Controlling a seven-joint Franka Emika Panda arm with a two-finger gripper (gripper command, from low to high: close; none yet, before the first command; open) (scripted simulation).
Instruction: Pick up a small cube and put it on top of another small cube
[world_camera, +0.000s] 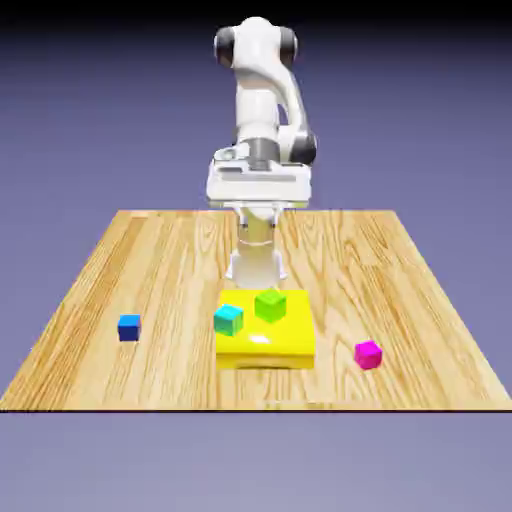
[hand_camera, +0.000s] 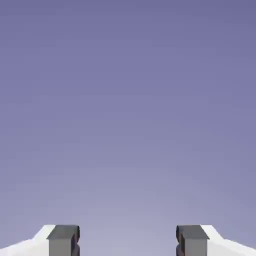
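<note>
In the exterior view, a wooden table (world_camera: 150, 260) with a pale plank grain running lengthwise fills the middle of the frame, before a smooth blue-violet backdrop. On it lies one flat, glossy yellow block (world_camera: 280, 345), a broad slab with rounded edges and a bright highlight on its top. Two small cubes rest on that slab: a teal cube (world_camera: 228, 320) near its edge toward the exterior view's left, and a green cube (world_camera: 270, 305) just beside it, farther back. Two more small cubes sit on the bare wood: a blue cube (world_camera: 128, 327) well apart toward the exterior view's left, and the small cube (world_camera: 368, 354), magenta-pink and matte, near the slab's corner on the exterior view's right but not touching it. That makes four little cubes, all the same size, and one slab. The white arm (world_camera: 258, 90), made of smooth rounded segments with dark joint caps, folds high above the table's far edge; its hand faces the camera, well above every cube.

The hand view shows none of the table or cubes, only the plain backdrop. The gripper (hand_camera: 128, 240) appears at the bottom edge: two grey, blocky fingertips (hand_camera: 63, 239) on white mounts, standing wide apart with nothing between them.
</note>
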